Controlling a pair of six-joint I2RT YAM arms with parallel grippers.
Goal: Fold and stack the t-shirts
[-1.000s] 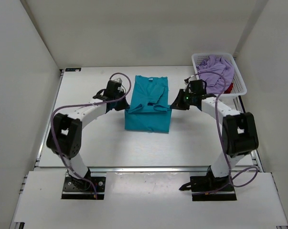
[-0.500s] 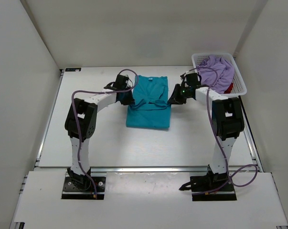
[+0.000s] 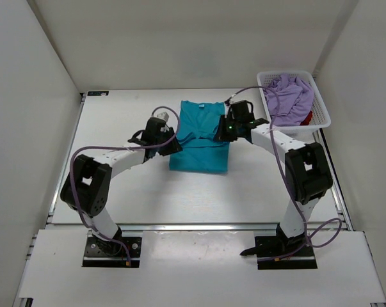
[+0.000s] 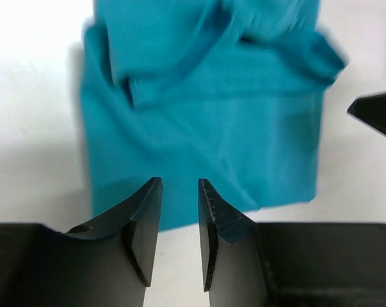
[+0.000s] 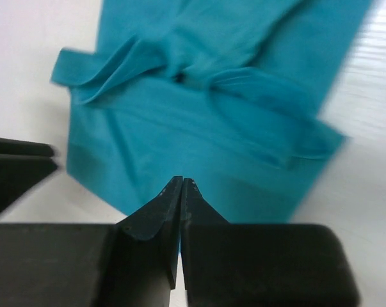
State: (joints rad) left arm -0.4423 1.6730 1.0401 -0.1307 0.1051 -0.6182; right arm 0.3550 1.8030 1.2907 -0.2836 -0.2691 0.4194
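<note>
The teal t-shirt (image 3: pixel 199 137) lies folded into a rough rectangle at the table's middle, with its sleeves bunched across its upper half. It fills the left wrist view (image 4: pixel 205 115) and the right wrist view (image 5: pixel 205 121). My left gripper (image 3: pixel 171 145) is at the shirt's left edge, jaws a little apart and empty (image 4: pixel 180 185). My right gripper (image 3: pixel 222 133) is over the shirt's right edge, shut with nothing between the fingers (image 5: pixel 182 181). The lavender t-shirt (image 3: pixel 289 96) is heaped in the basket. The red t-shirt (image 3: pixel 307 118) peeks out under it.
The white mesh basket (image 3: pixel 321 102) stands at the back right corner of the white table (image 3: pixel 116 192). White walls enclose the table on three sides. The right gripper's dark tip shows at the right edge of the left wrist view (image 4: pixel 378 112).
The shirt's near part, held up a second ago, has dropped flat. The left gripper has moved only slightly, toward the near side. The right gripper has moved left over the shirt's right edge.
</note>
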